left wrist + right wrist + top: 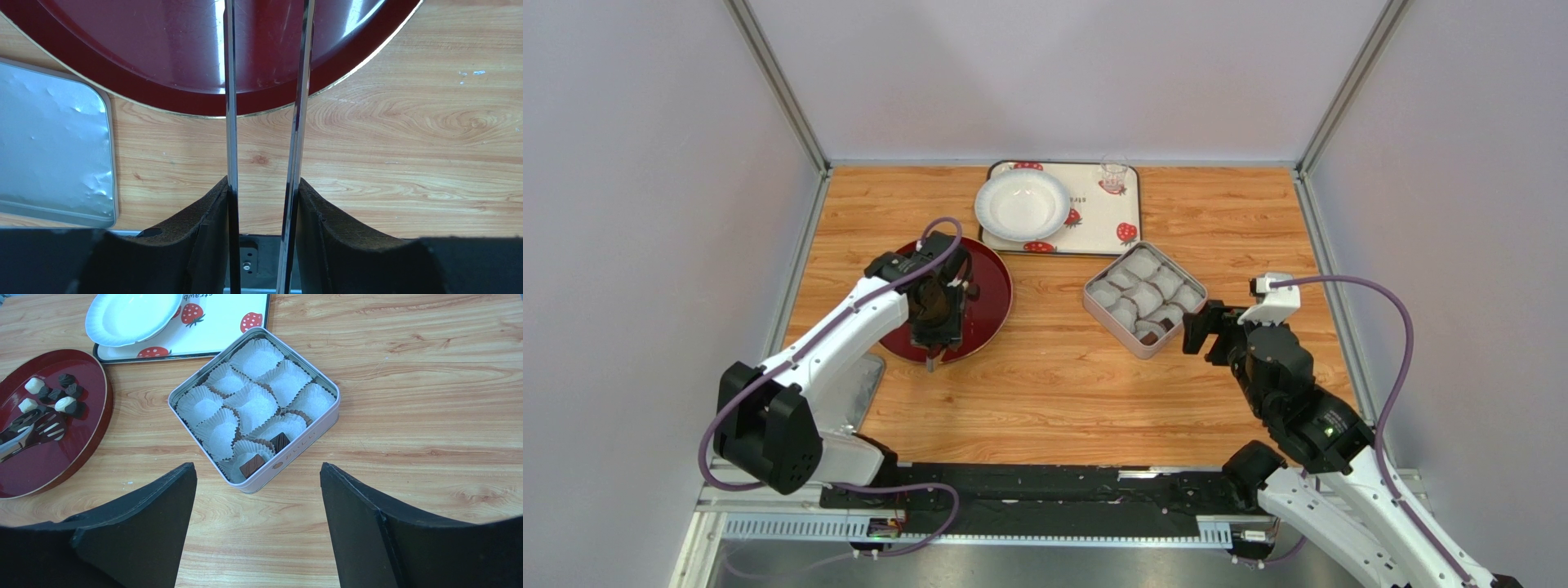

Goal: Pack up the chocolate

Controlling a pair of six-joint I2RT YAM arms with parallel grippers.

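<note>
Table (399, 416): wood, visible grain, matt. Plate (153, 37): deep red, glossy, strong glare (lacquer or plastic, can't tell). Tongs (231, 92): polished metal, mirror-bright. Tin (307, 438): smooth metal, satin sheen. Cups (255, 407): crimped white paper. Lid (49, 147): dull metal, dimpled. Bowl (132, 315): white, glossy. Chocolate (251, 467): smooth, faint sheen. Right gripper (258, 471): pads (147, 527) black, matt, grainy.

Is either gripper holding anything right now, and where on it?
The left gripper holds metal tongs, its fingers pressing the outsides of the two arms well back from the tips. The right gripper is open, holding nothing.
</note>
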